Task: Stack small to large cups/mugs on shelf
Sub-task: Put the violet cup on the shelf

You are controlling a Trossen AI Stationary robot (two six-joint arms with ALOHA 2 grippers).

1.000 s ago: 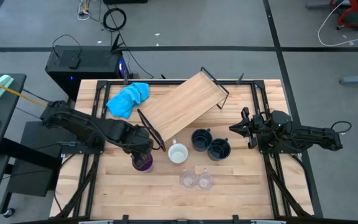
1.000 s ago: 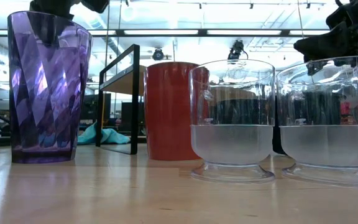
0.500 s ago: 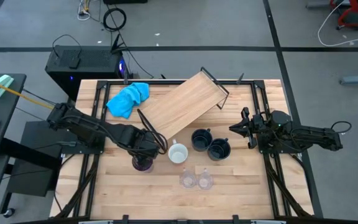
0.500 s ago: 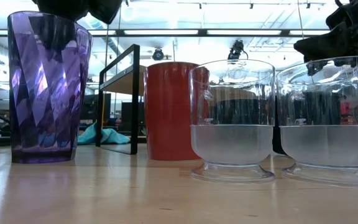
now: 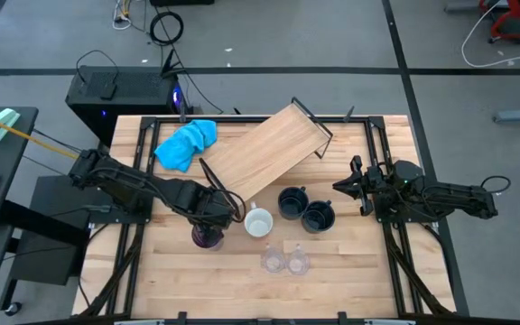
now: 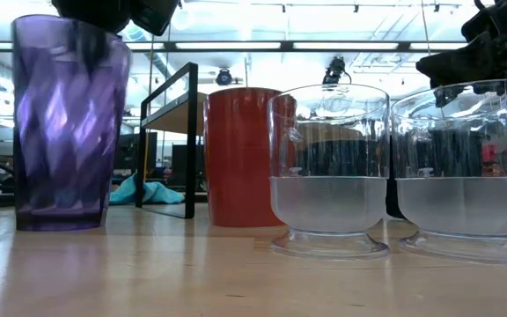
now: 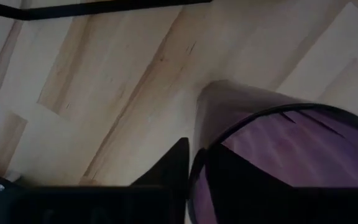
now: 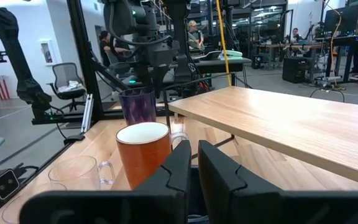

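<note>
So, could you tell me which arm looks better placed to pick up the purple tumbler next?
The left. Its gripper is right over the purple tumbler, one finger beside the rim. The right gripper waits beyond the navy mugs, farther away.

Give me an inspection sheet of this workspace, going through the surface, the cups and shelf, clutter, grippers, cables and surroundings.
Surface: wooden tabletop, on a black frame.
Job's things: shelf lies angled at the back, nothing on it. Purple tumbler, red mug, two navy mugs and two clear glasses all stand on the table.
Clutter: blue cloth at the back left.
Grippers: left gripper at the tumbler's rim, one finger outside the wall; right gripper waits beside the navy mugs.
Cables: coiled on the floor behind the table.
Surroundings: people at benches in the right wrist view.
</note>
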